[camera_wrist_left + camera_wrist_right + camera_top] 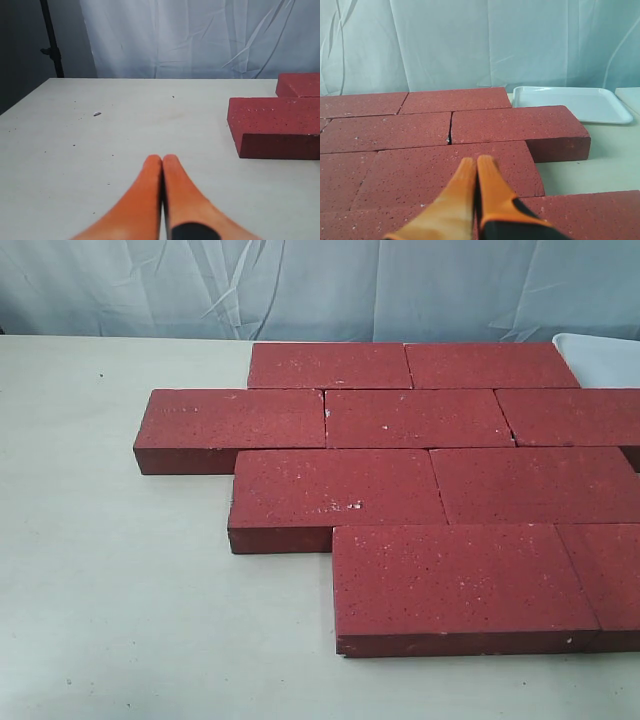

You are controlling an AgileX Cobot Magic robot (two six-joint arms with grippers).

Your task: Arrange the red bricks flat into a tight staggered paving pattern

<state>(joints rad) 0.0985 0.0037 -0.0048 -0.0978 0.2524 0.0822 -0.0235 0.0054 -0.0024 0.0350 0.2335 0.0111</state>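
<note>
Several dark red bricks (420, 418) with white flecks lie flat on the pale table (120, 590) in four staggered rows, edges close together. The nearest row's brick (455, 580) juts toward the camera. Neither gripper shows in the exterior view. In the left wrist view my left gripper (162, 159) is shut and empty over bare table, left of the end brick (275, 125). In the right wrist view my right gripper (476, 161) is shut and empty above a brick (450, 172). A narrow dark gap (449, 135) shows between two bricks beyond it.
A white tray (570, 102) sits on the table beyond the bricks, its corner (605, 360) visible at the exterior view's right edge. A pale cloth backdrop (300, 285) hangs behind the table. A dark stand pole (52, 45) rises off the table's far corner.
</note>
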